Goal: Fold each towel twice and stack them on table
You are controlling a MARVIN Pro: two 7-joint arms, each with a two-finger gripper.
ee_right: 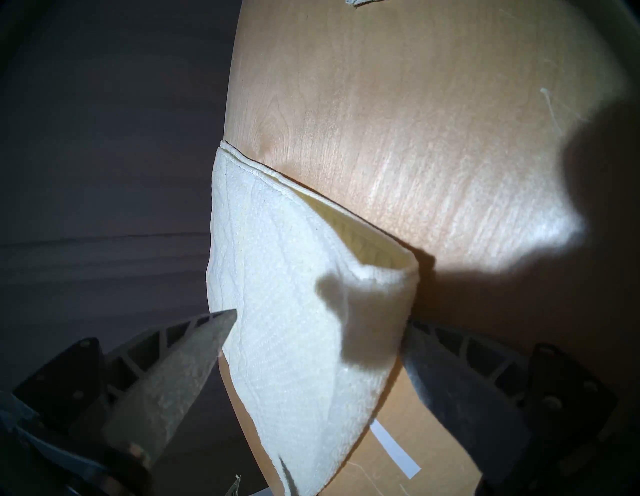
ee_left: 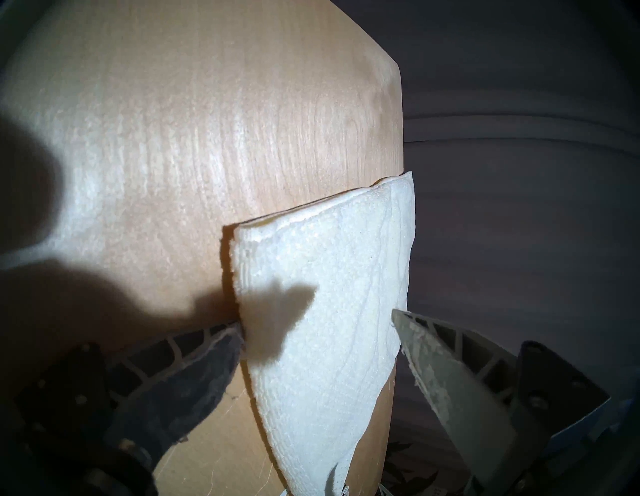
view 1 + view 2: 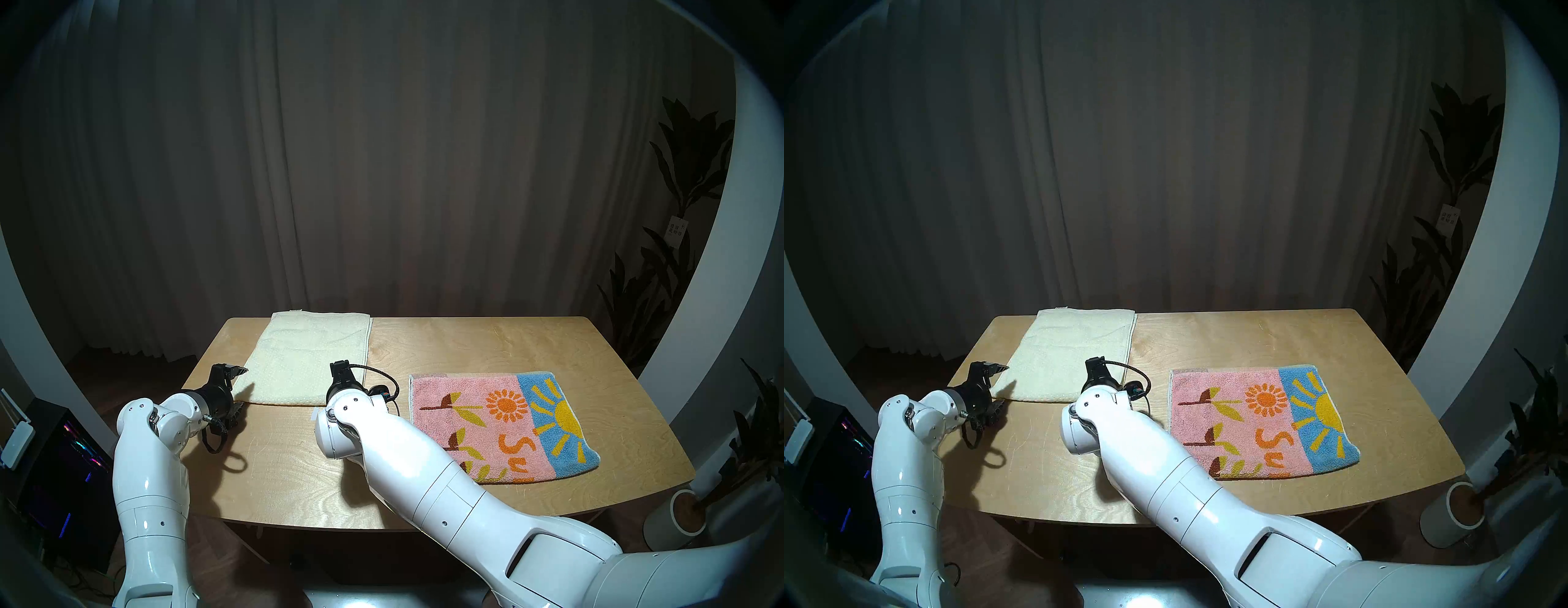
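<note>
Both grippers, left (image 3: 232, 384) and right (image 3: 344, 373), gaping wide and holding nothing, lined up at near corners of cream towel (image 3: 305, 361) left of center on table (image 3: 466, 348), probably for pinching; sun towel (image 3: 500, 424) lower right.

— What does the cream towel (image 3: 306, 361) look like?

— Plain cream-yellow terry with a dotted weave, folded to a broad rectangle. It runs from the far edge of the counter (image 3: 445, 348) toward the near side, on the left half; its far end just overhangs that edge. The wrist views show two layers with hemmed edges, the near corner gaping a little.

— And the other one?

— The patterned towel (image 3: 500, 424) lies flat on the right half, well apart from the cream one. Mostly pink, with a blue panel on its right carrying a yellow sun; an orange flower, leafy stems and orange letters fill the pink. Its near right corner looks slightly skewed.
</note>
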